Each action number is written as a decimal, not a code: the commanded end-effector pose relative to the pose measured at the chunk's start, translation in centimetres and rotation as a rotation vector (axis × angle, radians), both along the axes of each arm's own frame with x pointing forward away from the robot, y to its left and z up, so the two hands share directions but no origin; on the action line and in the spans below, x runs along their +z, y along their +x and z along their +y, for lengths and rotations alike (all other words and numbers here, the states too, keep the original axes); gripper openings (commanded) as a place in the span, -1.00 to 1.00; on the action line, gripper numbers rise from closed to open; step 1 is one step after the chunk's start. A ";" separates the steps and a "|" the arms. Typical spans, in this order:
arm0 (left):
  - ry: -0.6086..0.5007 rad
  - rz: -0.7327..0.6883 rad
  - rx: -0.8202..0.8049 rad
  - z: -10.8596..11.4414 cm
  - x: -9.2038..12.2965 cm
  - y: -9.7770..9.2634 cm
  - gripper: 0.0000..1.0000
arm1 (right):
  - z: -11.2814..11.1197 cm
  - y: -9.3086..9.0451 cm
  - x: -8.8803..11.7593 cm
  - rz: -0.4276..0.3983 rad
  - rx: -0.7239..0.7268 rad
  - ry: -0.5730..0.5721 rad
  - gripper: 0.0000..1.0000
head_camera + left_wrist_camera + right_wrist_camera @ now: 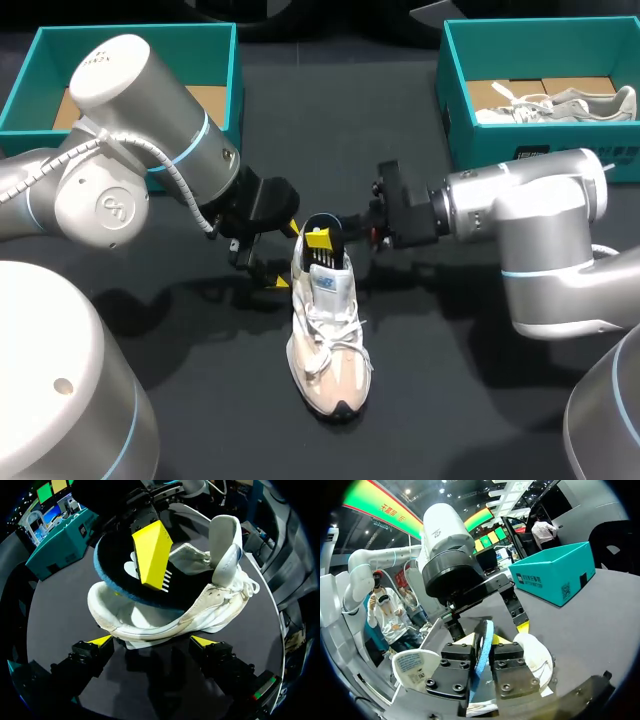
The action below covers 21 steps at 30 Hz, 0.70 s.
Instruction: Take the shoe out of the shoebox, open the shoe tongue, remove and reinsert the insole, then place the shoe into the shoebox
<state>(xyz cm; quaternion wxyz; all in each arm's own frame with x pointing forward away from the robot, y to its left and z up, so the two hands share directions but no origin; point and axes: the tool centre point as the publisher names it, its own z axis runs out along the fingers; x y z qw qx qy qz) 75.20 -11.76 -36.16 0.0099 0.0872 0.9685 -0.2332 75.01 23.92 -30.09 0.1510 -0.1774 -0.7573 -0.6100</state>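
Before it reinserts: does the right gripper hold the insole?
Yes, the right gripper is shut on the blue-edged insole, one finger on each face.

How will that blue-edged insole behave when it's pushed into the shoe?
Probably floppy: the insole bends below the right tool's pinch. Likely light, since a thin edge grip holds it. Pushing it may shove the shoe, which nothing grips.

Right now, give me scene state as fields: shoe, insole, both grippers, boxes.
sneaker: on the table, outside both boxes, tongue lifted
insole: blue-edged, partly inside the sneaker
right gripper: shut on insole
left gripper: open, beside the sneaker
left shoebox: no shoe visible
right shoebox: holds second sneaker
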 end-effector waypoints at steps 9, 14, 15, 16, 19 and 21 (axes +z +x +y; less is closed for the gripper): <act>0.003 -0.001 0.000 -0.1 0.0 0.0 1.00 | 0.1 -1.4 -3.4 0.110 0.018 0.024 -1.00; 0.003 -0.001 0.000 -0.1 0.0 0.0 1.00 | 0.2 -1.7 -2.7 0.091 0.014 0.013 -1.00; 0.003 -0.001 0.000 -0.1 0.0 0.0 1.00 | 0.1 -1.7 -2.3 0.077 0.013 0.013 -0.83; 0.003 -0.001 0.000 -0.1 0.0 0.0 1.00 | 0.1 -1.7 -2.0 0.064 0.013 0.012 -0.59; 0.003 -0.001 0.000 -0.1 0.0 0.0 1.00 | 0.0 -1.5 -0.9 0.021 0.013 0.003 -0.30; 0.003 -0.001 0.000 -0.1 0.0 0.0 1.00 | -0.2 -1.4 -0.2 -0.003 0.012 -0.004 -0.33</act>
